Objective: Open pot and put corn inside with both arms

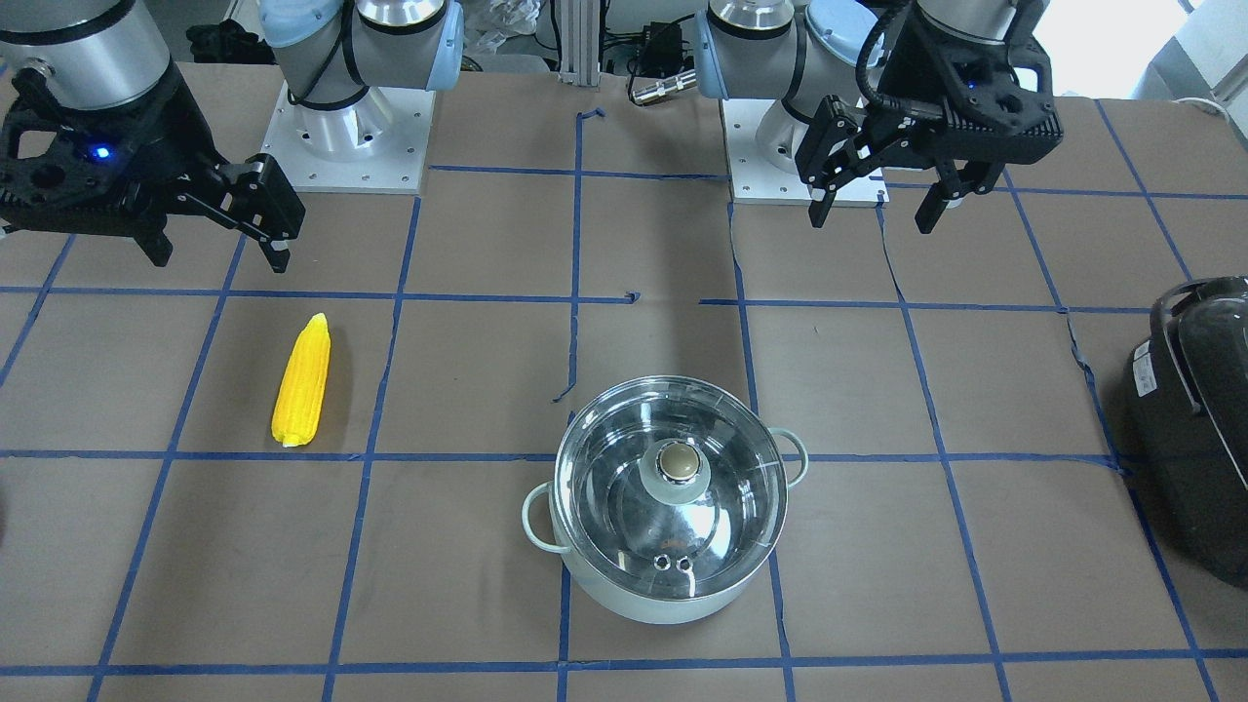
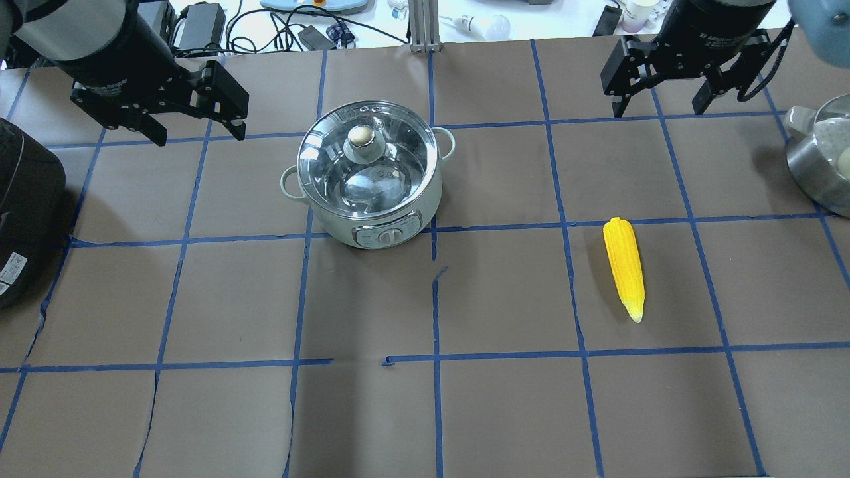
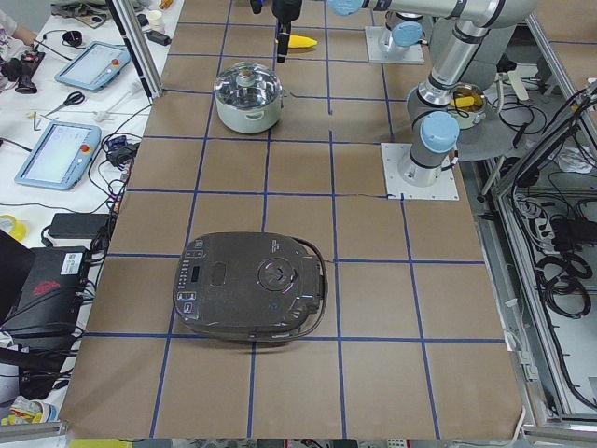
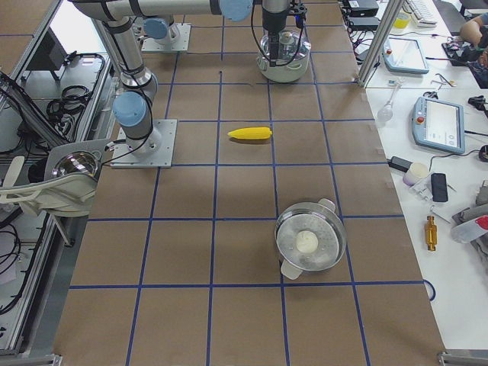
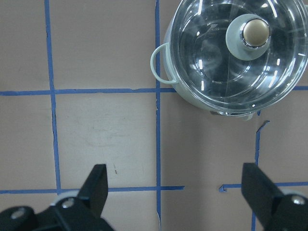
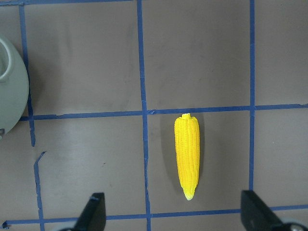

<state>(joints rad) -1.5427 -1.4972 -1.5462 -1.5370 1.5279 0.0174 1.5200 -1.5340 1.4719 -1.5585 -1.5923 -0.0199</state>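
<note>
The pale mint-green pot (image 1: 595, 575) stands on the table with its glass lid (image 1: 604, 468) on; the lid's round knob (image 1: 680, 463) is up. It also shows in the overhead view (image 2: 392, 222) and in the left wrist view (image 5: 166, 72). The yellow corn (image 1: 302, 380) lies flat on the table, apart from the pot, and shows in the overhead view (image 2: 624, 265) and the right wrist view (image 6: 187, 156). My left gripper (image 2: 199, 138) is open and empty, raised to the left of the pot. My right gripper (image 2: 659, 111) is open and empty, raised beyond the corn.
A large black glossy appliance (image 2: 26, 206) sits at the table's left end. A steel pot (image 2: 820, 159) with a white ball in it stands at the right end. Blue tape lines grid the brown table cover (image 2: 505, 411).
</note>
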